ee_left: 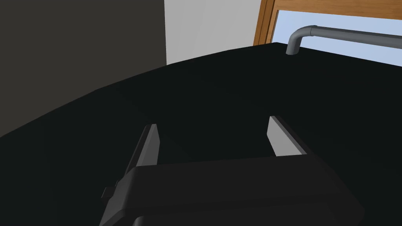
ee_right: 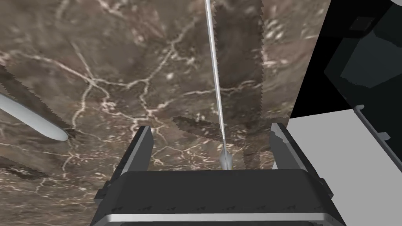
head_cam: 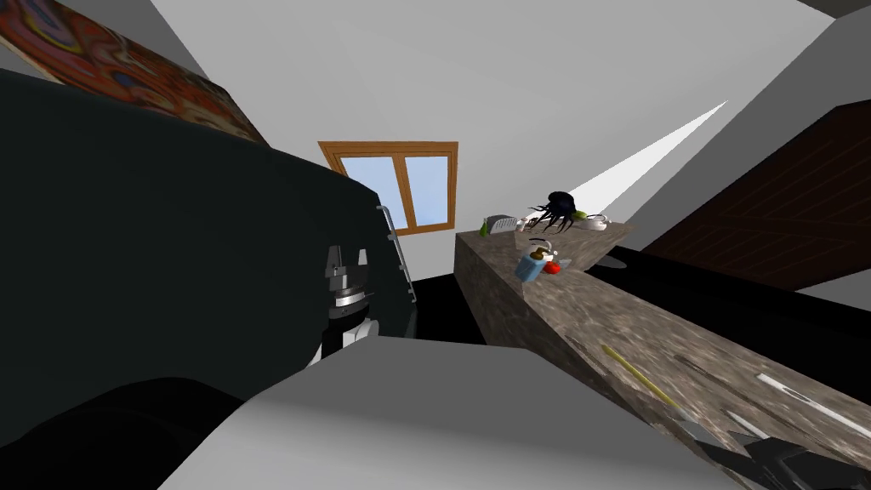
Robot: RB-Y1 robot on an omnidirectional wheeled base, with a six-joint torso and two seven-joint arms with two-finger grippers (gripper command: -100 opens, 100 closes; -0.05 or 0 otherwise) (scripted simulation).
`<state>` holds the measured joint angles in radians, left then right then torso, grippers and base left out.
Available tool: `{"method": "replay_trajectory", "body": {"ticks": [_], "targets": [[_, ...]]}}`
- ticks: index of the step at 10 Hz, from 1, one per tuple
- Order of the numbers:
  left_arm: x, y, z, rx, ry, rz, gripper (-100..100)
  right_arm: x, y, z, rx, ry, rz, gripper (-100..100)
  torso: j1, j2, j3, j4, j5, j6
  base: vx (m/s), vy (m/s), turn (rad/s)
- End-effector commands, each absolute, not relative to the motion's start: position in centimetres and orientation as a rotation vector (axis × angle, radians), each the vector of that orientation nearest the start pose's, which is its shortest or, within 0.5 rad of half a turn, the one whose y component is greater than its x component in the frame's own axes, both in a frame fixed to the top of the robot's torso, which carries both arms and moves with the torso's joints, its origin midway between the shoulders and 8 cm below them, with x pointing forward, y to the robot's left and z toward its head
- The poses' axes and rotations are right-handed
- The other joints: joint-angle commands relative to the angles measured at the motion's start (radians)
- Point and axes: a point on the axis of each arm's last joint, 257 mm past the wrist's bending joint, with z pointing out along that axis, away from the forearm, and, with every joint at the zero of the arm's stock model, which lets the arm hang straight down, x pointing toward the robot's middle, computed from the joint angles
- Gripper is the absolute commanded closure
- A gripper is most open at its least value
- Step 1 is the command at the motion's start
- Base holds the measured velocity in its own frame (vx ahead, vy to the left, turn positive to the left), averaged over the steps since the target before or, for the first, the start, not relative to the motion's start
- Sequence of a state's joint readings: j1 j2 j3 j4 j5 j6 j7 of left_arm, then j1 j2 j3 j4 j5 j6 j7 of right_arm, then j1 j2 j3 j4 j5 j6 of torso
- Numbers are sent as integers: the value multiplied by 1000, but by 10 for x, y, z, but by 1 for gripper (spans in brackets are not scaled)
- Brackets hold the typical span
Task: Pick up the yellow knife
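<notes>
Our right claw (ee_right: pixel 211 126) hangs wide open and empty over the marbled worktop (ee_right: pixel 117 59); the yellow knife (ee_right: pixel 217 78) lies between its fingers, handle mostly hidden behind the claw's body in the right wrist view. Our left claw (ee_left: pixel 214 121) gapes empty too

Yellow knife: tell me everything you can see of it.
The yellow knife is long and very thin, lying flat on the brown marbled countertop near the edge on the robot's side. The head view shows its slim yellow handle running diagonally. The right wrist view shows its narrow pale grey blade stretching away from the right gripper, between that gripper's open fingers, neither of which touches it. Only the countertop touches it.
</notes>
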<state>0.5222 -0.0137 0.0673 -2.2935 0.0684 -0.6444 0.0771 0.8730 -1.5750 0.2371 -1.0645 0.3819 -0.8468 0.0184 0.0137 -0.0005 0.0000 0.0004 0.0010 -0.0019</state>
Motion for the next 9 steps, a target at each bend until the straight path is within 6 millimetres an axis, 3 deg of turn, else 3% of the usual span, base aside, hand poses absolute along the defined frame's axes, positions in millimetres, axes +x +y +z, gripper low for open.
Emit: {"method": "replay_trajectory", "body": {"ticks": [1, 5, 7, 8, 9], "targets": [[307, 307, 50, -606, 442, -1367, 0, 60, -660, -325, -233, 2892, 117, -100, 0, 0, 0, 0, 0, 0, 34, 62, 36], [307, 307, 50, -606, 442, -1367, 0, 21, -687, -319, -317, 3019, 30, -100, 0, 3, 2, 1, 0, 0, 29, 57, 89], [307, 307, 50, -606, 442, -1367, 0, 21, -687, -319, -319, 3018, 32, -100, -1, 2, 1, 1, 0, 0, 26, 34, 35], [307, 307, 50, -605, 442, -1367, 0, 21, -687, -319, -320, 3020, 29, 0, -2, 3, 2, 1, 0, 1, 0, 0, 0], [307, 307, 50, -605, 442, -1367, 0, 15, -680, -332, -316, 3023, 36, -100, -3, 4, 3, 1, -1, 1, 34, -29, 7]]}}
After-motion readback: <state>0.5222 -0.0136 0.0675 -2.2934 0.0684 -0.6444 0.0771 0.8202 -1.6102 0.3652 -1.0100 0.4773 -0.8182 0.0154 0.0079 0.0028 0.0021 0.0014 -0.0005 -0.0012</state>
